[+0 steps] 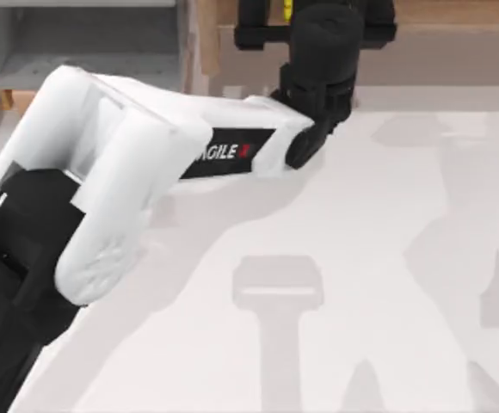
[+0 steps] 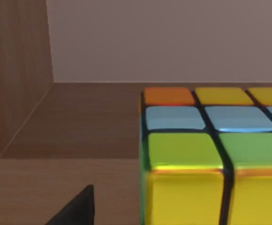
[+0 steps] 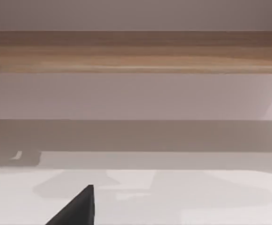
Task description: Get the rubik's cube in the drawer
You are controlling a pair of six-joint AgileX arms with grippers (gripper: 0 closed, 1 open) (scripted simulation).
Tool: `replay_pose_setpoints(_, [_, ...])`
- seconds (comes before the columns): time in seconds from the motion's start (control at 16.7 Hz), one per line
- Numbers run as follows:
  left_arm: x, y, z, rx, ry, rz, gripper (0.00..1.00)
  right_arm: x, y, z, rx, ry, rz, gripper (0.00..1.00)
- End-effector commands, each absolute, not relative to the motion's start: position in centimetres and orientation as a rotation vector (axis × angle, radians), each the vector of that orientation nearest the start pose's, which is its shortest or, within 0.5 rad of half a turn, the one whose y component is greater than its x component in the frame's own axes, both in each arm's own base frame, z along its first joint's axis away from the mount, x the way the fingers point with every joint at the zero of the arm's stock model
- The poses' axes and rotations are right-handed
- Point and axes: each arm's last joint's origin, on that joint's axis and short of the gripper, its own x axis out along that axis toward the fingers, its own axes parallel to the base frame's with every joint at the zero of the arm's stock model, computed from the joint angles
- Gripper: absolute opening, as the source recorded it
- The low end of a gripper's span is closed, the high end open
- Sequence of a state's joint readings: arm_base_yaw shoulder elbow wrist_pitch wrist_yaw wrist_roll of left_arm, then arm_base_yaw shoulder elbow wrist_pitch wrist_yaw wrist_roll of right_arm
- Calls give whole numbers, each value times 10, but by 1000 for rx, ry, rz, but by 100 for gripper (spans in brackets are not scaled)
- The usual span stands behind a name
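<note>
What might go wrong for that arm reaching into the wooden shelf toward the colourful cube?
The rubik's cube sits inside the shelf, near a side wall, so the left hand has little room and might bump wood. The drawer stands on the table's left, so the cube could slip during the carry.

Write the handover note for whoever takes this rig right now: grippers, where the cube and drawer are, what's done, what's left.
Left gripper: reached to the table's far edge, into the wooden shelf, right up against the rubik's cube; finger state unreadable.
Right gripper: idle, low over the table, facing the shelf.
Rubik's cube: sits on the shelf floor near a side wall.
Drawer: open at the top view's far left, grey inside.
Done: approach to the cube.
Left: confirm the grasp, carry the cube to the drawer, release.
</note>
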State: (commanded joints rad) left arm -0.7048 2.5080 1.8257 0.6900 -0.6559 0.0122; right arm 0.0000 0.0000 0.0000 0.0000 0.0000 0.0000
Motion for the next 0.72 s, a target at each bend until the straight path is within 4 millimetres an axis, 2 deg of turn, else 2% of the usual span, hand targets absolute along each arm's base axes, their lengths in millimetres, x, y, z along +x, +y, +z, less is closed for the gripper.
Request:
replay_pose_setpoints(0.18, [442, -342, 148, 0, 0, -20, 100, 106, -1, 160, 0, 0, 0, 100])
replay_pose_setpoints(0.72, [442, -342, 148, 0, 0, -20, 32, 106, -1, 160, 0, 0, 0, 100])
